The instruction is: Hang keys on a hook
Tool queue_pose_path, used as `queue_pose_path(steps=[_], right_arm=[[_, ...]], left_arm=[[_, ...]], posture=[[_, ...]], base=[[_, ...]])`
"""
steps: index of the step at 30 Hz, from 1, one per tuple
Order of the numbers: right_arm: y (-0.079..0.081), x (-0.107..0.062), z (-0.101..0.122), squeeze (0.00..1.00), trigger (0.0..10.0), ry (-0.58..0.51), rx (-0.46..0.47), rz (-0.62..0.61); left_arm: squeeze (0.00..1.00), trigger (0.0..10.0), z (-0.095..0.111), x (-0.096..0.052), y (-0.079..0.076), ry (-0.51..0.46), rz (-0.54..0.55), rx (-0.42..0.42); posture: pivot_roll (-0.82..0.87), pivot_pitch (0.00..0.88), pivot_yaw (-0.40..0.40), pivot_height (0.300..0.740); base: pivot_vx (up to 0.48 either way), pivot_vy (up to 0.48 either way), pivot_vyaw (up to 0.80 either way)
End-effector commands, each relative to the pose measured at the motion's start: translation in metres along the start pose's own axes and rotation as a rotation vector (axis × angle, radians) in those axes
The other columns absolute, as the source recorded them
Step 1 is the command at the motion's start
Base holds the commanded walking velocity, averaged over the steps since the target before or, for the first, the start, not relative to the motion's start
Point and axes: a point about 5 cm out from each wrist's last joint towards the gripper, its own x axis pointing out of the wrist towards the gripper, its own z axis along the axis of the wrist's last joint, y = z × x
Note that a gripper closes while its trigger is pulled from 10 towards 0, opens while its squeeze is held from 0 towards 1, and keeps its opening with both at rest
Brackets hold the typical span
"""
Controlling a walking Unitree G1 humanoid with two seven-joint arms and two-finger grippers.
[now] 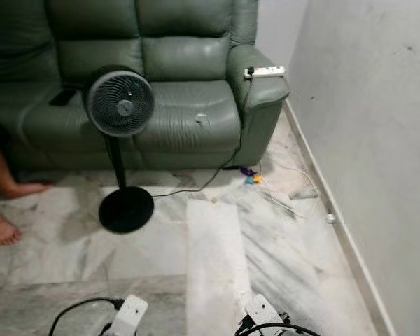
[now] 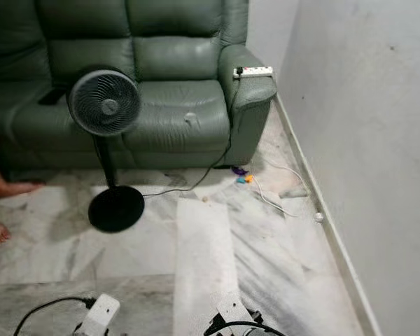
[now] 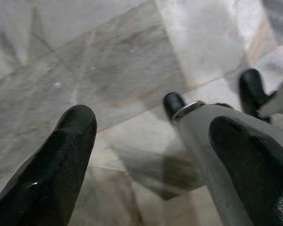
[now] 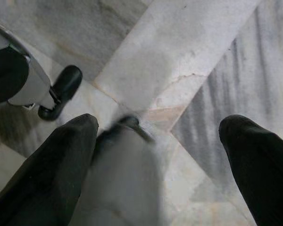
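Both arms hang low over the grey-veined marble floor (image 1: pixel 217 245), the left gripper (image 3: pixel 151 155) and right gripper (image 4: pixel 160 160) each spread apart, holding nothing. The head views add a green leather sofa (image 1: pixel 182 105), a black pedestal fan (image 1: pixel 120 103) and small colourful keys (image 1: pixel 250 175) on the floor.

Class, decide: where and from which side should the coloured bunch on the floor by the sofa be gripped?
Probably from straight above: the coloured bunch lies flat on the floor, the sofa close behind. Pinch its middle; finer parts are too small to tell.

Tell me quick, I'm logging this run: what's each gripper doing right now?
Left gripper: open, holding nothing, hanging over the marble floor.
Right gripper: open, holding nothing, also above the floor.
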Motion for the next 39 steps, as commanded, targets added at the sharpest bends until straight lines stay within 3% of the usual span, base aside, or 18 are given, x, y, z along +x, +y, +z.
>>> queue_pose_path(steps=[1, 7, 15, 39], right_arm=[[-0.0042, -0.0024, -0.0096, 0.00, 10.0, 0.031, 0.004, -0.013], [-0.0044, -0.0022, -0.0089, 0.00, 10.0, 0.023, 0.059, -0.027], [-0.0040, -0.0021, -0.0088, 0.00, 10.0, 0.027, 0.034, -0.019], [-0.0036, -0.0020, -0.0084, 0.00, 10.0, 0.026, 0.024, -0.018]], left_arm=[[0.00, 10.0, -0.0008, 0.0014, -0.0078, 0.005, -0.019, 0.011], [0.00, 10.0, 0.0011, 0.0014, -0.0074, -0.010, -0.019, -0.005], [0.00, 10.0, 0.0023, 0.0015, -0.0081, -0.018, -0.034, -0.024], [0.00, 10.0, 0.0048, 0.0016, -0.0064, -0.012, -0.046, 0.001]], posture=[[-0.03, 0.055, -0.009, 0.740], [-0.03, 0.060, -0.005, 0.740], [-0.03, 0.063, -0.007, 0.740], [-0.03, 0.058, 0.002, 0.740]], base=[[0.000, 0.000, 0.00], [0.000, 0.000, 0.00], [0.000, 0.000, 0.00], [0.276, 0.000, 0.00]])
